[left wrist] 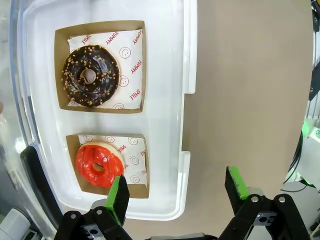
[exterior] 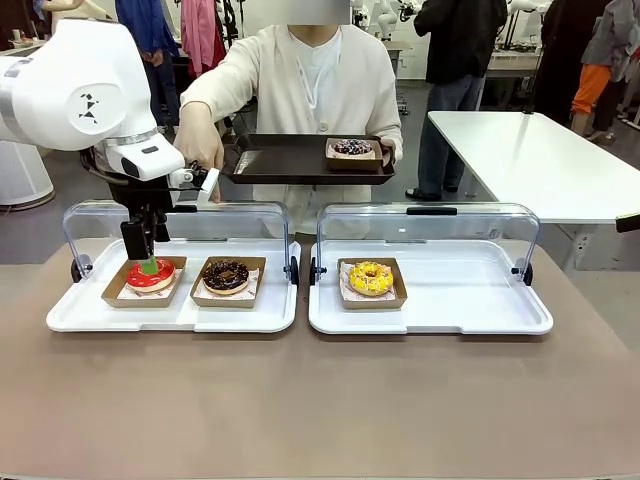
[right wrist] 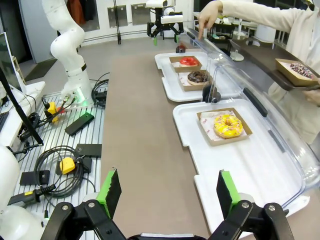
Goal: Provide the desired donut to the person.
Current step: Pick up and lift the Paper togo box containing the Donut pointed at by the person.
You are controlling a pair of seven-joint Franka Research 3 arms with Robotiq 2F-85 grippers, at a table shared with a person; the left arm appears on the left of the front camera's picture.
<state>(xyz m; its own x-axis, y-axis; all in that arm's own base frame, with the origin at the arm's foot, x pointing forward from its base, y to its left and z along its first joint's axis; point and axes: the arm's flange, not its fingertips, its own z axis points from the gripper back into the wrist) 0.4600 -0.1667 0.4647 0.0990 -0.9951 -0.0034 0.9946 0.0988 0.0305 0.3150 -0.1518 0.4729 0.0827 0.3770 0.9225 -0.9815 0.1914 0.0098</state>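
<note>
Left gripper point(left wrist: 177, 189) is hovering, fingers spread, looking offset from the red donut point(left wrist: 99, 165); dropping here is risking a finger gouging the icing.

Jaws spread wide — yellow donut point(right wrist: 228, 125) on near tray point(right wrist: 260, 165).

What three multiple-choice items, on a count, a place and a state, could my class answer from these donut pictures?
1. How many donuts lie on the left white tray? A one; B two; C three.
2. Where is the yellow donut? A left white tray; B right white tray; C dark tray.
3. How is the left gripper? A open, holding nothing; B shut on a donut; C shut on a lid.
1 B, a red donut and a chocolate donut sit there; 2 B, it lies alone there; 3 A, green pads stand apart.
</note>
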